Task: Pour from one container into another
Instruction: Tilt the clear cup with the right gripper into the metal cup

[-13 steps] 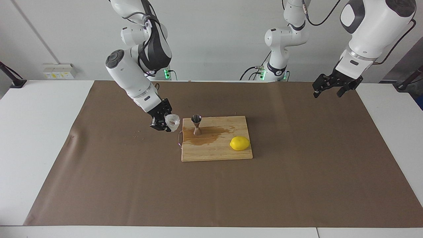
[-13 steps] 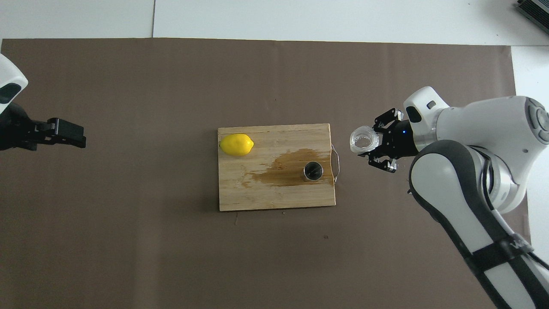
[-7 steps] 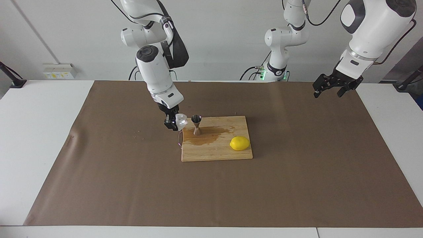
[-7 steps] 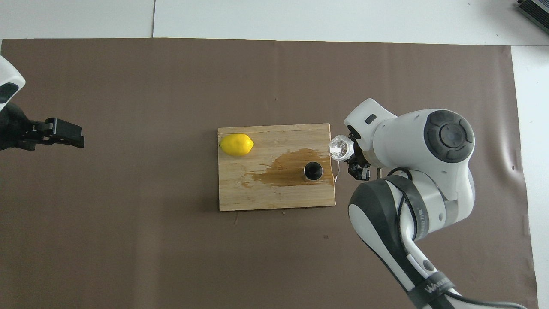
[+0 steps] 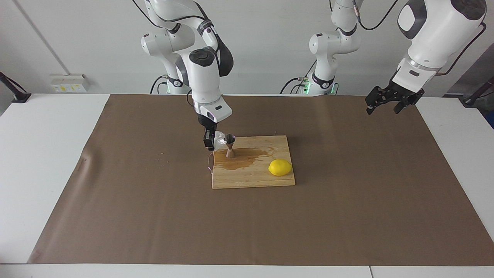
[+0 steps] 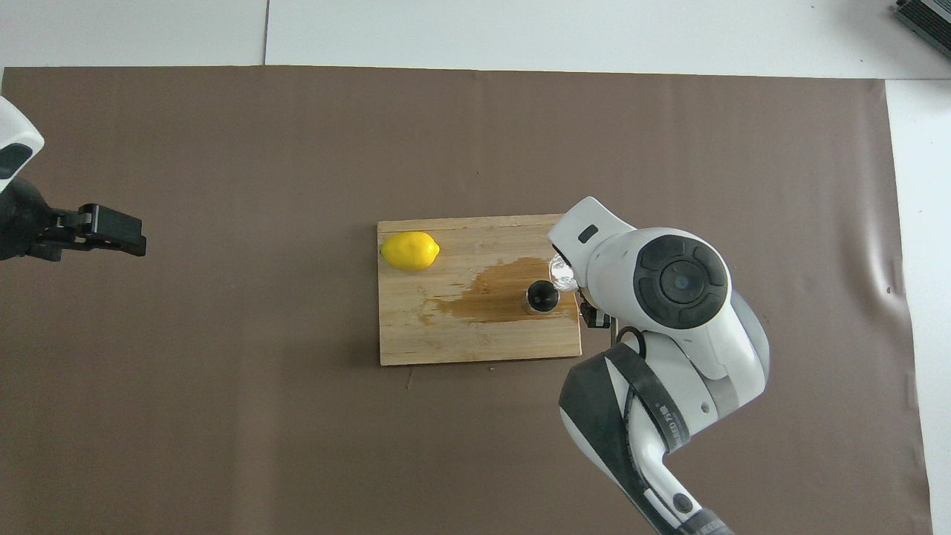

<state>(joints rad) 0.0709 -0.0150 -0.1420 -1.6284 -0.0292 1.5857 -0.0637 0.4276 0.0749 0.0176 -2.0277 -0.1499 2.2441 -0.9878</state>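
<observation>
At the cutting board (image 5: 252, 178), my right gripper (image 5: 210, 141) holds the clear cup (image 5: 220, 140) clamped between its fingers, tipped on its side with its mouth toward the jigger (image 5: 230, 145). The cup hangs just beside the jigger's rim, at the board's edge toward the right arm's end of the table; from above my own wrist hides most of the cup (image 6: 562, 272), so I cannot tell whether the two touch. The jigger (image 6: 542, 296) stands upright on the board in a brown wet patch (image 6: 490, 296). A lemon (image 5: 280, 167) lies on the same board, well apart from the jigger, toward the left arm's end. My left gripper (image 5: 386, 101) waits over the brown mat (image 5: 154, 216), fingers spread and holding nothing.
</observation>
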